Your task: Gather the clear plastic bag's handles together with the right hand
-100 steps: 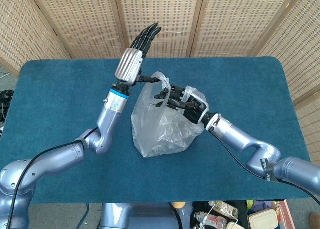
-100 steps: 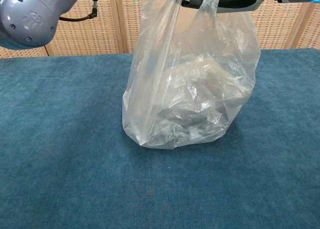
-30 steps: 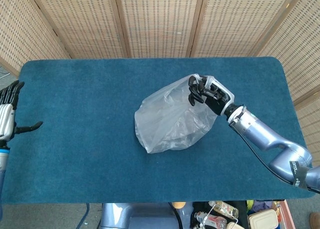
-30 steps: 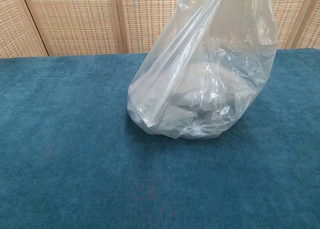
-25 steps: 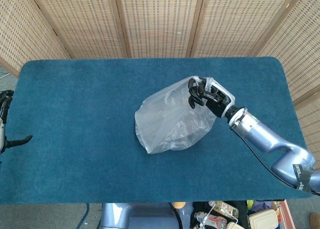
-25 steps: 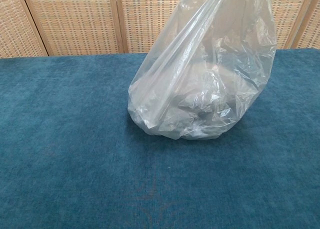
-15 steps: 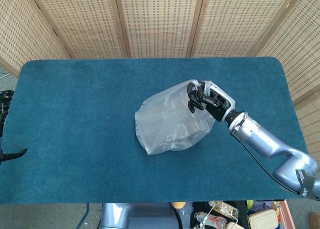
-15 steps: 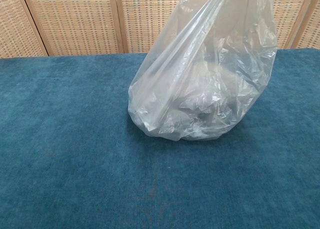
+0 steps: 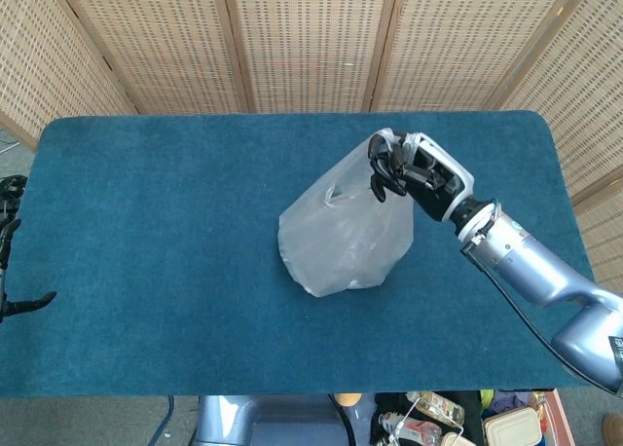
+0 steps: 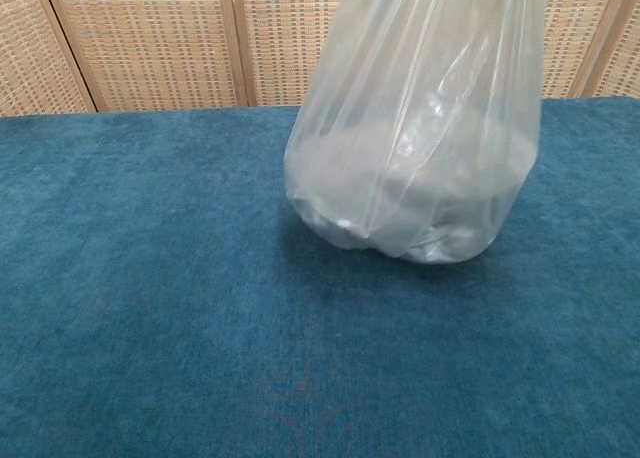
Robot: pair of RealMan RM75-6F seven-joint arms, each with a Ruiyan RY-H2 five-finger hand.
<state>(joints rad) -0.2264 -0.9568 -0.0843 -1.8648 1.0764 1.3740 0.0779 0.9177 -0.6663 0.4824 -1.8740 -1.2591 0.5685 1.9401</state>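
1. The left hand (image 9: 8,271) is showing only as dark fingers at the table's left edge; it is open.
2. The clear plastic bag (image 9: 346,241) is hanging stretched over the blue carpeted table (image 9: 146,203), right of centre.
3. The right hand (image 9: 414,173) is gripping the bunched handles (image 9: 389,154).

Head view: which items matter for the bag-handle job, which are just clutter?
Job:
clear plastic bag
its handles, bunched in the right hand

Not part of it:
left hand, at table's left edge
blue table
wicker screen
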